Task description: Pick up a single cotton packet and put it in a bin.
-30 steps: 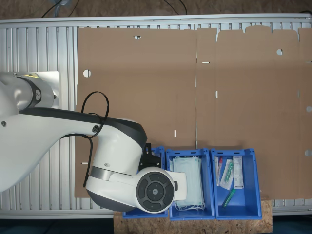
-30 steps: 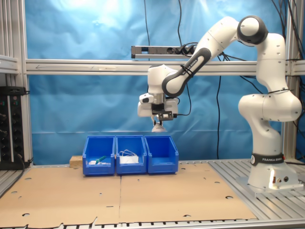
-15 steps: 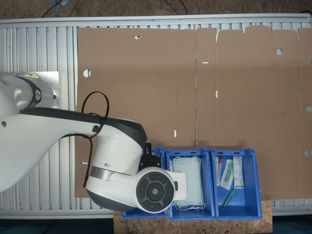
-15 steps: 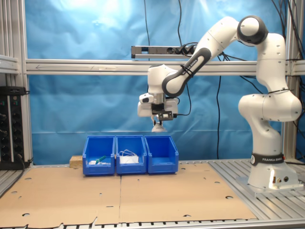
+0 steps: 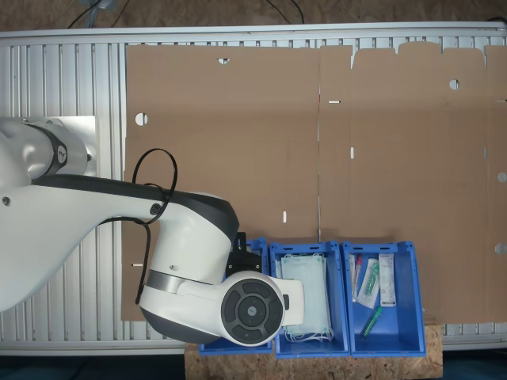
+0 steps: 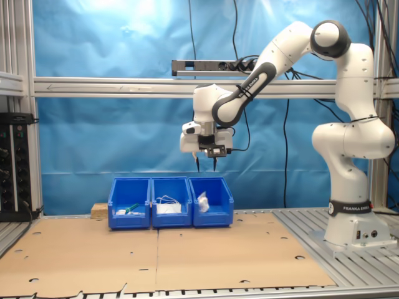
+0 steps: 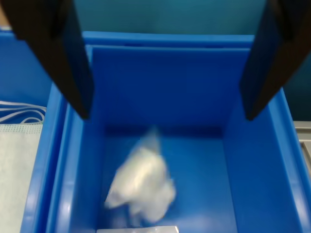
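First exterior view – arm: the wrist of the white arm (image 5: 198, 277) covers most of the bin (image 5: 255, 252); only a blue corner of it shows.
First exterior view – neighbours: the mask crate (image 5: 309, 299) touches the bin; the syringe crate (image 5: 386, 297) stands beyond it.
First exterior view – surface: brown cardboard sheets (image 5: 317, 142) lie on a ribbed aluminium table (image 5: 63, 87).
Second exterior view – gripper: the gripper (image 6: 206, 164) hangs well above the bin (image 6: 211, 202), jaws spread apart and empty.
Second exterior view – packet: the cotton packet (image 6: 202, 201) shows white inside the bin.
Second exterior view – room: a blue backdrop (image 6: 112, 137) hangs behind an aluminium frame (image 6: 93, 87).
Wrist view – packet: the cotton packet (image 7: 142, 187) is blurred, so probably not yet settled; it lies within the bin's (image 7: 252, 165) walls.
Wrist view – jaws: both dark fingers (image 7: 58, 53) stand wide, nothing between them.
Risk – bounce: low; the walls are high, and the packet is light.
Risk – collision: a sideways retreat at low height could catch a crate rim; rise first.
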{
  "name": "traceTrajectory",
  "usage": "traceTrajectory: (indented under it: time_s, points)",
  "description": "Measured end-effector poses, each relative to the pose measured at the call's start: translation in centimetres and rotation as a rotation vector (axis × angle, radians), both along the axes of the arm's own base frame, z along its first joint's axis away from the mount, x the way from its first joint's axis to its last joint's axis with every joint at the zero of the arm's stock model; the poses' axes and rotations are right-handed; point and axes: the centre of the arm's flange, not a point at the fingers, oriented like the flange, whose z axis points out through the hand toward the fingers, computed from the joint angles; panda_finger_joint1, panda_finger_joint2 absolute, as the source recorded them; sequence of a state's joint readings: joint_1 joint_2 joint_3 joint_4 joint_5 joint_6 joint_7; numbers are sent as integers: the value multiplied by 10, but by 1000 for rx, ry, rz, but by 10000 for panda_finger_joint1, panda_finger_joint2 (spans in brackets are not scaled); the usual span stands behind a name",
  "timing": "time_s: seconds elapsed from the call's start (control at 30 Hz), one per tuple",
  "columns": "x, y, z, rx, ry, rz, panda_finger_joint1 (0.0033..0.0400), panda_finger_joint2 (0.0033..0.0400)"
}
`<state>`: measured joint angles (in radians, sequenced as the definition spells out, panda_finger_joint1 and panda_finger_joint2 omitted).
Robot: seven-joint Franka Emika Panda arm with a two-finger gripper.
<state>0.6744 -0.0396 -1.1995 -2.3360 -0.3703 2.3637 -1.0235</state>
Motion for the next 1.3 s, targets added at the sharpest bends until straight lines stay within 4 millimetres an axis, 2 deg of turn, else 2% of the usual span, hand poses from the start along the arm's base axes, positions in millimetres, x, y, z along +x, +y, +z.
traceTrajectory:
  time_s: [0.1,0.13,0.3,0.33,1.3]
  points:
    - [0,0,0,0,0,2,178,178]
    - [0,0,0,0,0,2,350,350]
    - [0,0,0,0,0,6,350,350]
    - [0,0,0,0,0,7,389,389]
    - [0,0,0,0,0,11,400,400]
